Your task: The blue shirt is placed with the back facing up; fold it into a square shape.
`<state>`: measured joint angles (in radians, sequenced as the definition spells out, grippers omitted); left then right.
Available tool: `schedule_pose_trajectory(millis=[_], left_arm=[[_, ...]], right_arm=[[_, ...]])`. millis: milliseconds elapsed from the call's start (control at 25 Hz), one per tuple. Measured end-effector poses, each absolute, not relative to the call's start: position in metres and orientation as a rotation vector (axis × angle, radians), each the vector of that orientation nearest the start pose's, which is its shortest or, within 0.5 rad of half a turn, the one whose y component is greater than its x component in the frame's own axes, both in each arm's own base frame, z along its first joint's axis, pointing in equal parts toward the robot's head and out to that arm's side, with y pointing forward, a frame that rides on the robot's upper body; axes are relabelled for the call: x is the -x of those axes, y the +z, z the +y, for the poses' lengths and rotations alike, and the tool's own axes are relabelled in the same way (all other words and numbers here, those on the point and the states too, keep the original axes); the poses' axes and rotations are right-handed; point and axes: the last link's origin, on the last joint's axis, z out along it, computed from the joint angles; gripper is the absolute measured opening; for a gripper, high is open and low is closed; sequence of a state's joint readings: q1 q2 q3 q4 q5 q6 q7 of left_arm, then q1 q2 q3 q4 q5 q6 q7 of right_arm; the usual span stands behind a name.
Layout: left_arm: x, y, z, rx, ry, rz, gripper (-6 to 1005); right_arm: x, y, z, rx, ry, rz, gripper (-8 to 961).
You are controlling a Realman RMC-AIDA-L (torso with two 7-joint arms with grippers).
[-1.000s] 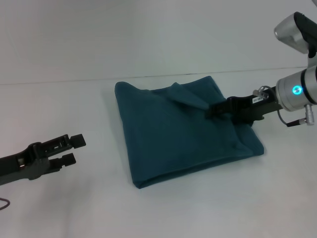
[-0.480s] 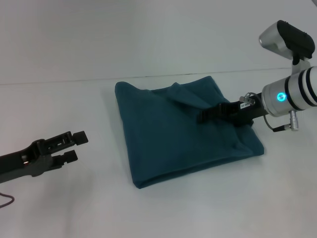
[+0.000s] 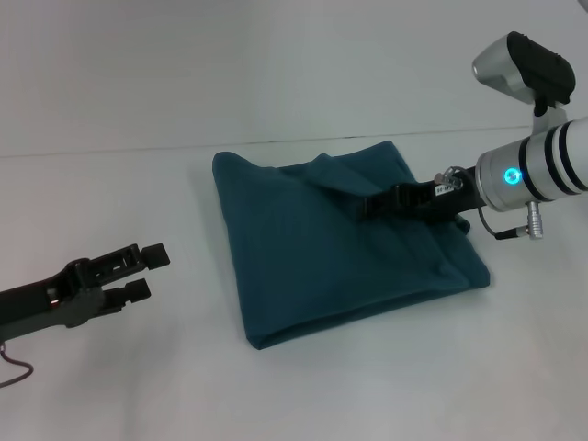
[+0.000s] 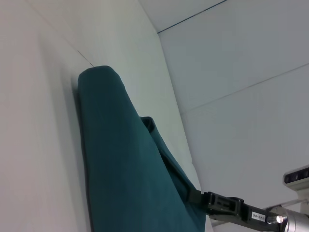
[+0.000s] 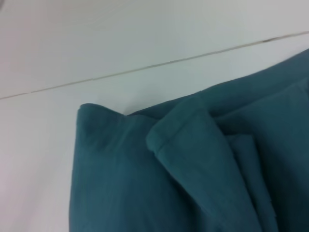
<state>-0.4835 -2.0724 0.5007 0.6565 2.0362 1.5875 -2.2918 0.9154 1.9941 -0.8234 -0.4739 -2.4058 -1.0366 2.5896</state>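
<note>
The left tool (image 3: 145,271), fingers spread, idles well left of the blue shirt (image 3: 322,266), which lies mid-bench as a near-square packet. The right tool (image 3: 372,208) pinches a raised flap at the shirt's far edge. Judged step: final tidying; next, lay the flap flat. White bench (image 3: 138,386); plain pale wall beyond.

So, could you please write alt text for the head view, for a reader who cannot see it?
A blue shirt lies folded into a rough square on a white table, with one loose flap sticking up near its far edge. The right gripper reaches over the shirt next to that flap. The left gripper hovers open above the table, apart from the shirt.
</note>
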Motion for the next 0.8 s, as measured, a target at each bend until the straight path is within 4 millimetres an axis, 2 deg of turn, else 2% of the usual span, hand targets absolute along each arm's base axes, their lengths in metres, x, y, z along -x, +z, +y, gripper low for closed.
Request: schedule_pose_trajectory(millis=[120,520,800], left_arm=[[0.2898,0.0237,0.3206,2.134,-0.999,-1.936,960],[0.2911,0.0242,0.3217,2.124,-0.995,-1.933,960],[0.293,0.0272,0.3223,2.101,-1.015,-1.931,960]], right_arm=[[-0.2263,-0.0123,0.4433,2.135,0.211,1.674,846],[-0.2243,-0.0052,0.4468,2.122,0.235,1.669,382],[-0.2272,-0.0035,0.4466,2.096,0.232,1.692,151]])
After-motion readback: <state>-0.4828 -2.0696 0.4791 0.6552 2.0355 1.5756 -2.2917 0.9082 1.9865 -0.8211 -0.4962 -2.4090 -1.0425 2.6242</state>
